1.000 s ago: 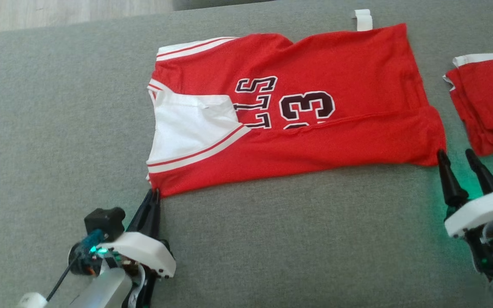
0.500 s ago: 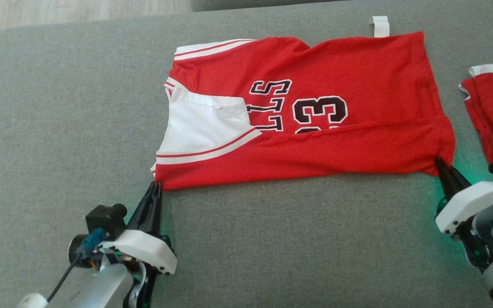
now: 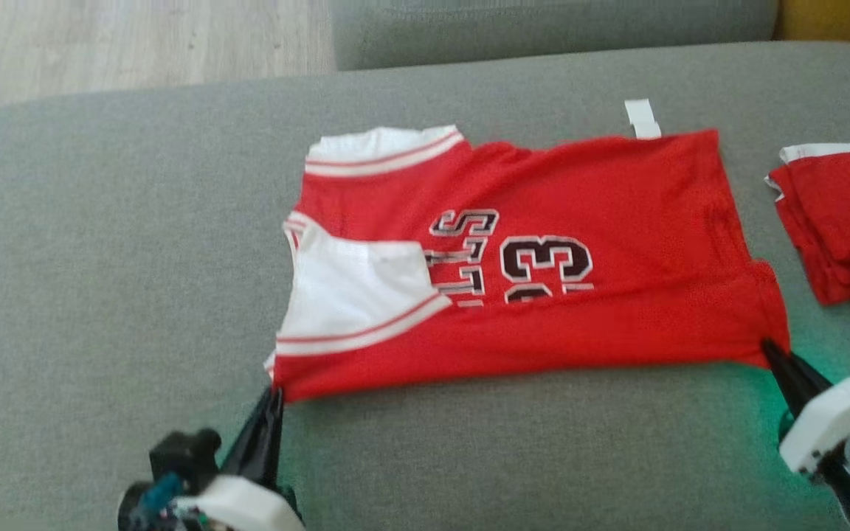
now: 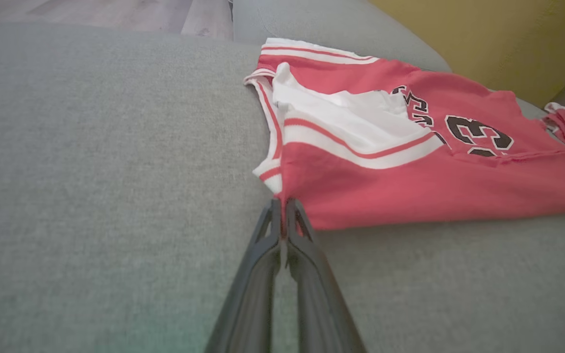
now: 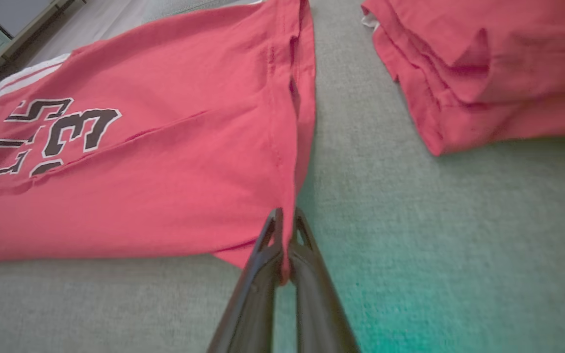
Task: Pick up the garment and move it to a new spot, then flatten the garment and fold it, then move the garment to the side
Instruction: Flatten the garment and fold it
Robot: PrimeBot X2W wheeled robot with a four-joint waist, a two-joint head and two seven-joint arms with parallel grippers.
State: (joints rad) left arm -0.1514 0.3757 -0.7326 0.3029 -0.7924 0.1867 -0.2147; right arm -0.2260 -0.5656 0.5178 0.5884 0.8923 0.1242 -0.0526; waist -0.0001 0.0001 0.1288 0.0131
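**Head view.** The shirt is laid lengthwise across the grey cushion, collar end towards the left. Its near long edge is turned over onto the printed number, so part of the digits is covered. The left gripper is pressed together on the near collar-end corner. The right gripper is pressed together on the near hem corner. A second red garment lies folded, well apart to the right.

**Left wrist view.** The two fingers are seen closed, with the red corner of the shirt pinched between the tips. The cloth beyond lies flat on the cushion.

**Right wrist view.** The fingers are seen closed on the hem corner, and a thin strip of red cloth is trapped between them. The folded garment lies beside the shirt without touching it.

**Progress.** Placement and flattening are judged complete. One lengthwise fold appears to be in place. With both near corners gripped, a further fold is judged to be in preparation. Remaining folds and removal to the side are not yet done.
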